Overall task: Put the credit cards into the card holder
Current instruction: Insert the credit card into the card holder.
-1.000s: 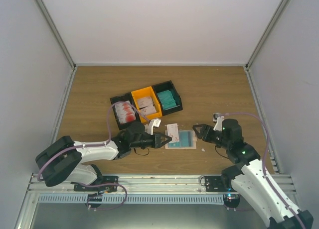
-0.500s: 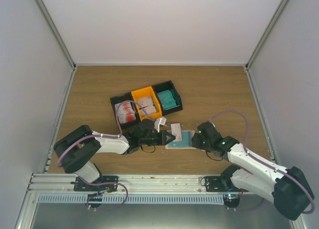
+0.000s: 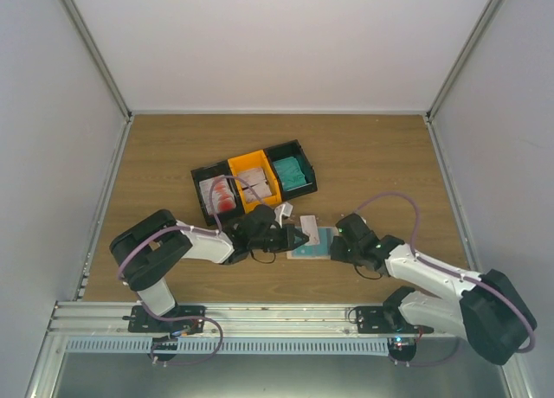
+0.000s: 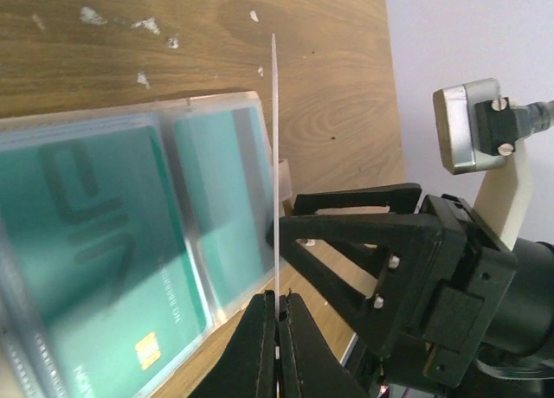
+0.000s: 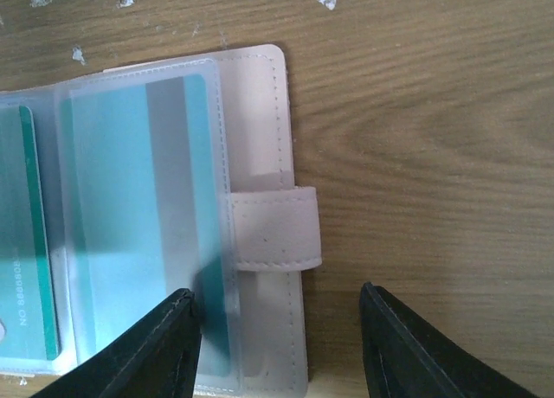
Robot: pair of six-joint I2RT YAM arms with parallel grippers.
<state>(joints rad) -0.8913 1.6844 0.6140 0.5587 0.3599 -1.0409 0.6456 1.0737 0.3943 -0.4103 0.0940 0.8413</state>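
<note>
The beige card holder (image 3: 318, 243) lies open on the table, with teal credit cards (image 5: 130, 216) in its clear sleeves. My left gripper (image 3: 299, 237) is shut on a thin white card, seen edge-on in the left wrist view (image 4: 274, 156), and holds it tilted over the holder's sleeves (image 4: 130, 242). My right gripper (image 3: 337, 246) is open and low at the holder's right edge. In the right wrist view (image 5: 279, 307) one finger is over the clear sleeve and the other over bare wood, with the tab clasp (image 5: 273, 229) between them.
The joined black-orange-black bins (image 3: 255, 180) stand behind the holder, with white-and-red cards (image 3: 221, 195) at the left and teal cards (image 3: 290, 171) at the right. Small white scraps (image 4: 112, 19) lie on the wood. The two grippers face each other closely across the holder.
My right gripper has come down to the holder's right edge. My left gripper has moved right with the white card, over the holder.
</note>
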